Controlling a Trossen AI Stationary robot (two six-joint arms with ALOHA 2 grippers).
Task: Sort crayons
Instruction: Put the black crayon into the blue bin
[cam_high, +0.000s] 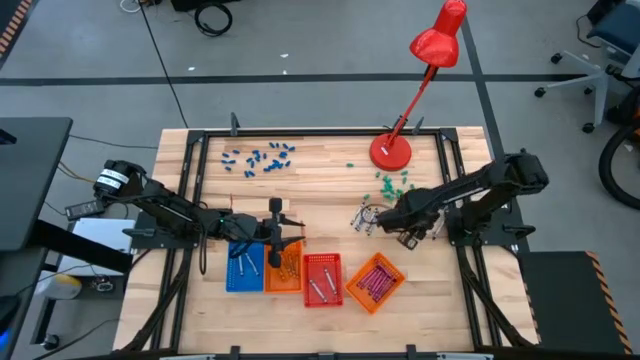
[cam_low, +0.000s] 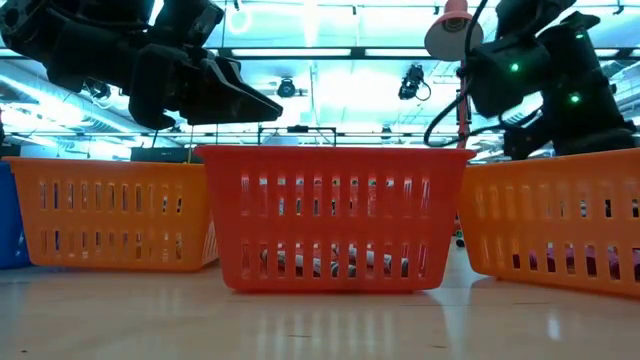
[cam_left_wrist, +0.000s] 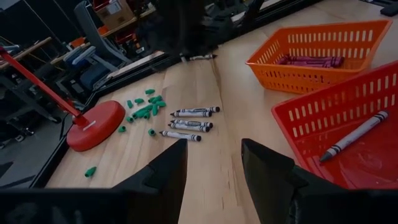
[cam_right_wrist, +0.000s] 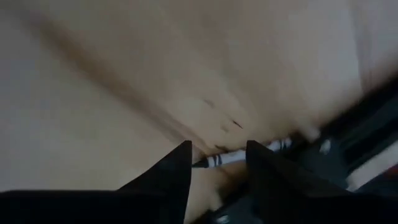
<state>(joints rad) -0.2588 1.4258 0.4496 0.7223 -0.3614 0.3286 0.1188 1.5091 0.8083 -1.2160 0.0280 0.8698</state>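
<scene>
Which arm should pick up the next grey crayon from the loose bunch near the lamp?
Right. The right gripper hangs open beside the loose grey crayons, with one below its fingers in its wrist view. The left gripper hangs open above the trays.

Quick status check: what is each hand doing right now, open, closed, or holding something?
Left hand: open, empty, above the small orange and red plastic baskets.
Right hand: open above a thin grey paper-wrapped crayon on the wooden table, not yet closed.

Dark jointed arms (cam_high: 170, 208); black cabling; green lights on right arm (cam_low: 545, 70).
</scene>
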